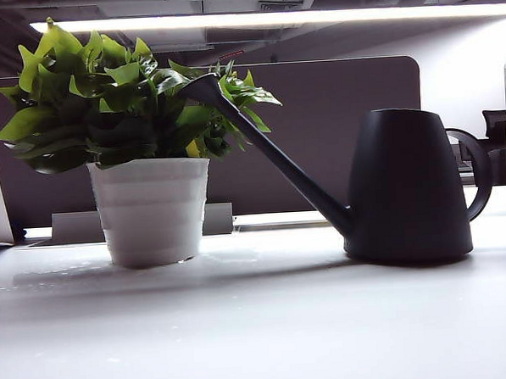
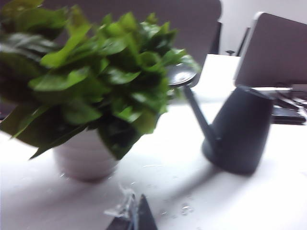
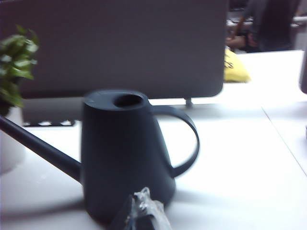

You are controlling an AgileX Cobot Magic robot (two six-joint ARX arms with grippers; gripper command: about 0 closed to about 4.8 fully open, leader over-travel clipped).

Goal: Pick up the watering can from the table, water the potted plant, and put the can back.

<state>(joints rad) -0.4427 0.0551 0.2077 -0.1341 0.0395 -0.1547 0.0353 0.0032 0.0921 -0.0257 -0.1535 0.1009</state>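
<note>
The wide white-grey speckled tabletop (image 1: 260, 325) filled the exterior view's lower half. The bushy green potted plant in its white ribbed pot (image 1: 152, 207) stood left; the matte black plastic watering can (image 1: 406, 186) stood upright right, seemingly unlifted. Left gripper (image 2: 132, 215) and right gripper (image 3: 144, 213) fingers were closed, empty. No readable writing showed.

Watering can (image 2: 240, 134) stands upright on table (image 2: 158, 182) beside potted plant (image 2: 91, 96).

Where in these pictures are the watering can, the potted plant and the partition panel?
watering can (image 1: 406, 186): exterior view, middle of its body.
potted plant (image 1: 152, 212): exterior view, ribbed white pot wall.
partition panel (image 3: 120, 43): right wrist view, flat dark face.
</note>
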